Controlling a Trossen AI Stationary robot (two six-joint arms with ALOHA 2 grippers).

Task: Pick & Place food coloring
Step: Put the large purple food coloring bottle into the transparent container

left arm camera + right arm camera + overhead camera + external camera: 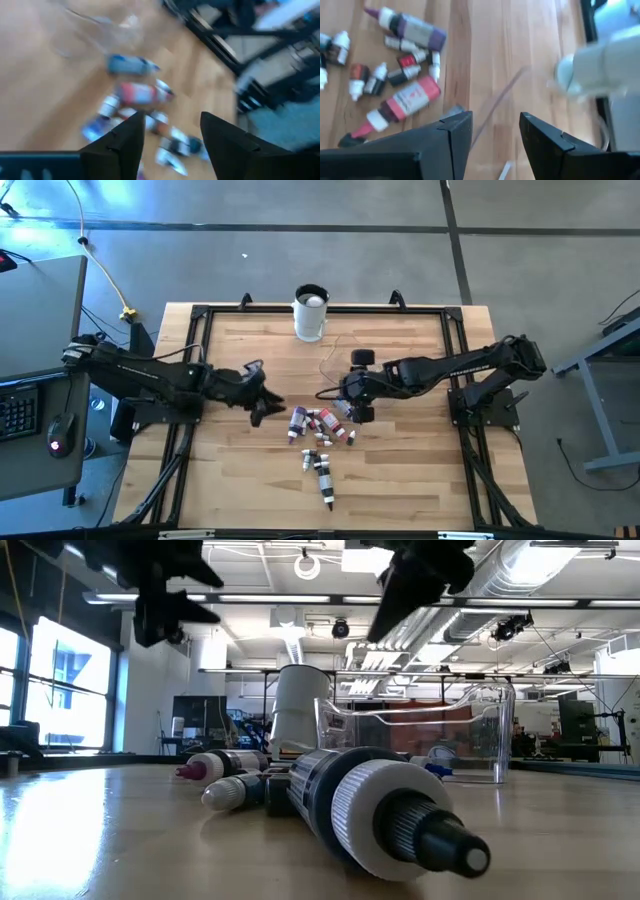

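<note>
Several food coloring bottles (318,428) lie on their sides in a loose heap at the middle of the wooden table, and a few more (320,465) lie nearer the front edge. In the right wrist view a red bottle (410,102) and a purple one (415,30) show among them. My left gripper (265,408) hangs open above the table just left of the heap, with nothing between its fingers (170,117). My right gripper (352,408) hangs open just right of the heap, also with nothing between its fingers (495,117).
A tall white cup (310,312) stands at the table's far edge. A clear bin (440,735) sits behind and to the right of the heap. A black frame (200,315) runs around the tabletop. Bare wood lies along the near edge on both sides.
</note>
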